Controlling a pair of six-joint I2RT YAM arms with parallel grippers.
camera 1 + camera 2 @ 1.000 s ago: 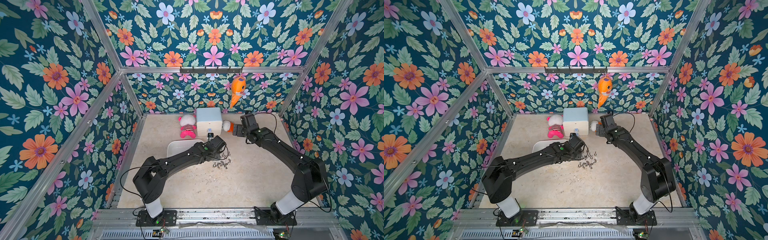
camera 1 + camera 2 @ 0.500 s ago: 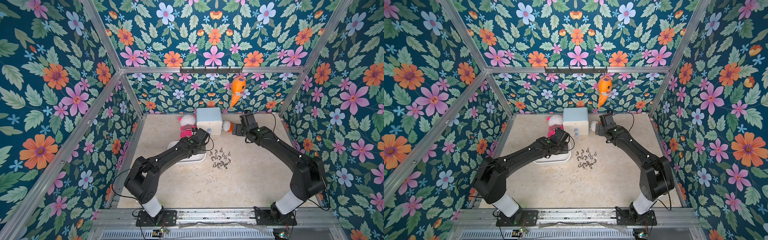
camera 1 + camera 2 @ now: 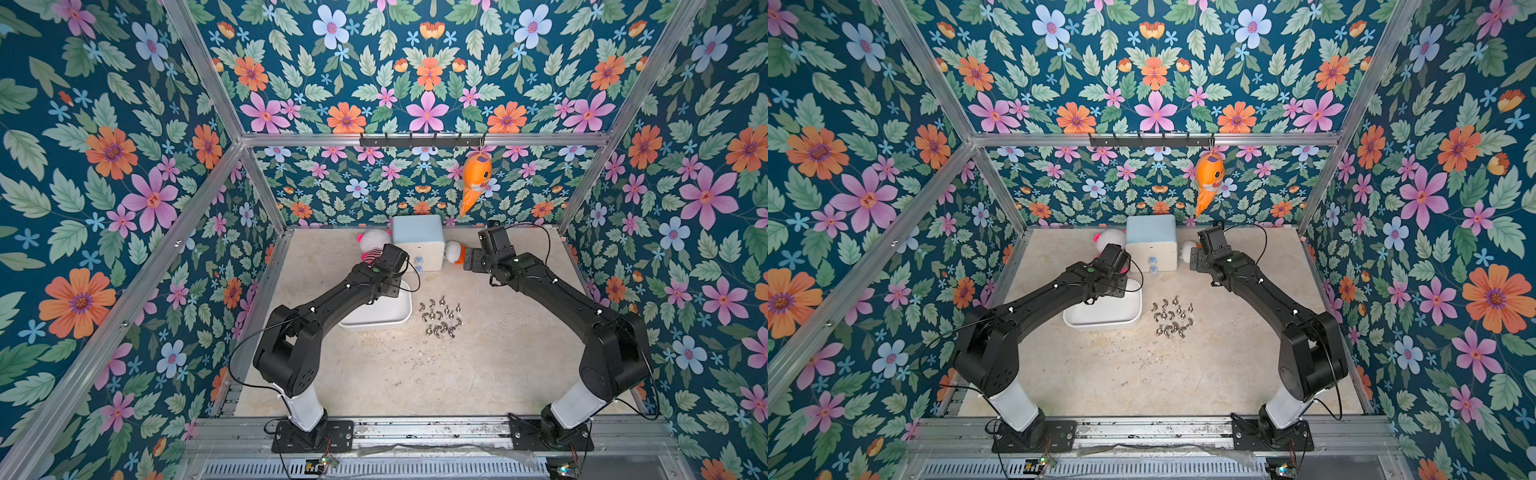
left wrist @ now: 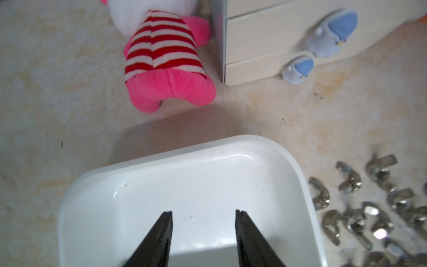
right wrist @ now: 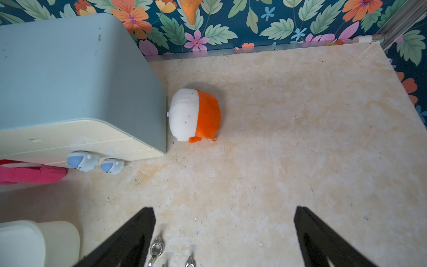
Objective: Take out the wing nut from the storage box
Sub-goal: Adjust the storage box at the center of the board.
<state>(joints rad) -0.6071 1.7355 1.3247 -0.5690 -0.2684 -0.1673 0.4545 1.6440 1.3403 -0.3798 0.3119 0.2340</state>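
**A:** Top views first. My left arm (image 3: 332,295) reaches over the storage box (image 3: 384,313). A heap of wing nuts (image 3: 441,318) lies on the table (image 3: 374,374) just beside the box, on the side toward my right arm (image 3: 552,291).

**B:** Anything in the box?

**A:** The arm hides part of it from up here. On the left wrist view, the left gripper (image 4: 204,213) hangs above the box floor, jaws parted, nothing between them. The floor I can see is bare. The near end is behind the fingers (image 4: 159,238), so I can't rule out a nut there.

**B:** Right side?

**A:** On the right wrist view, the right gripper (image 5: 224,208) is spread wide and empty above the table, with a couple of nuts showing by one finger. The orange-and-white plush (image 5: 196,114) sits ahead, beside the drawer cabinet (image 5: 69,69).

**B:** Which step, then?

**A:** I'd call it the move back from putting a nut on the table. Next I'd tilt to check the hidden end. If there's a nut, I'd descend straight onto it and close on its wings without scraping the wall.
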